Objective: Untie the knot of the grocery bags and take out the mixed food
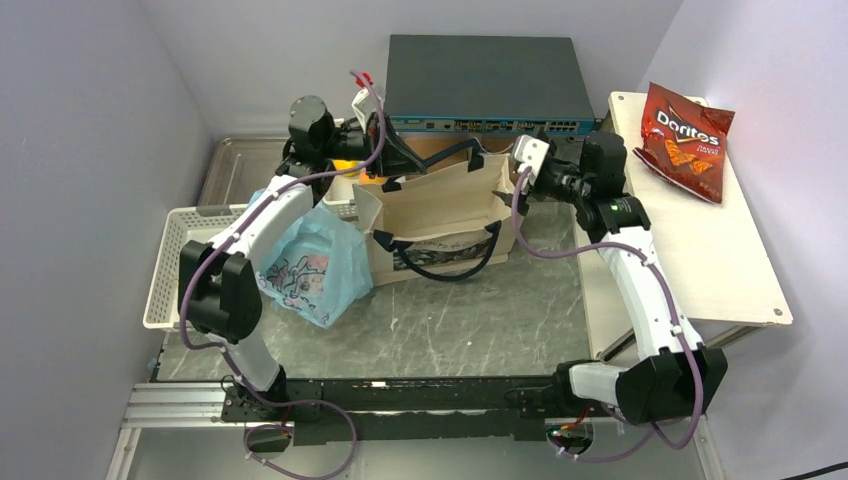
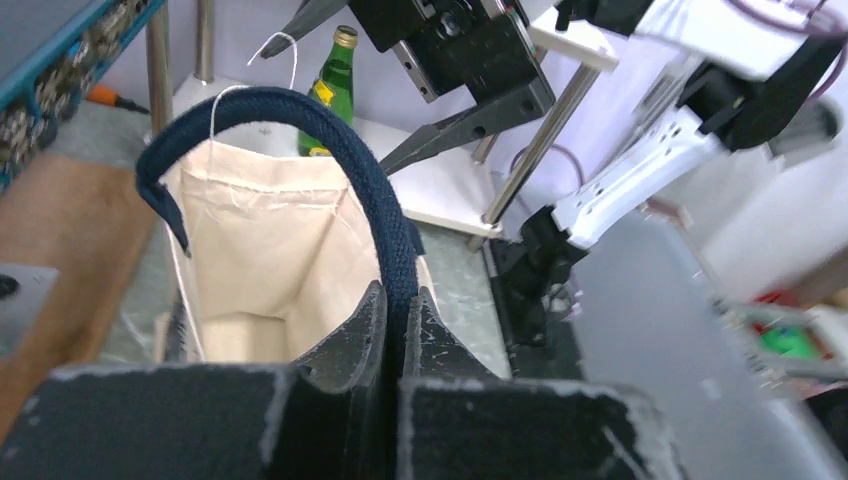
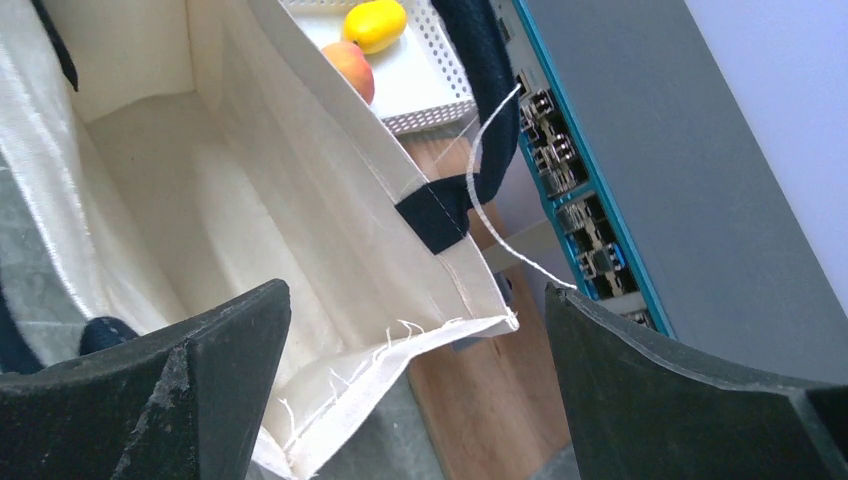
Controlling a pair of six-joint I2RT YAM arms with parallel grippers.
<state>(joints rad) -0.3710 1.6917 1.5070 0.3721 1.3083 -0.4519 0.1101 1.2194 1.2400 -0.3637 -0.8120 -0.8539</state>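
A light-blue plastic grocery bag lies left of a beige tote, partly under my left arm. Its knot does not show. My left gripper is shut on the tote's navy strap handle at the tote's far left corner. My right gripper is open, its jaws either side of the tote's frayed right corner. The tote's inside looks empty. A yellow fruit and an orange fruit lie in a white tray behind the tote. A red Doritos bag lies on the white board at the right.
A dark network switch stands right behind the tote, close to my right gripper. A white basket is at the left, a metal tray at the back left. A green bottle stands beyond the tote.
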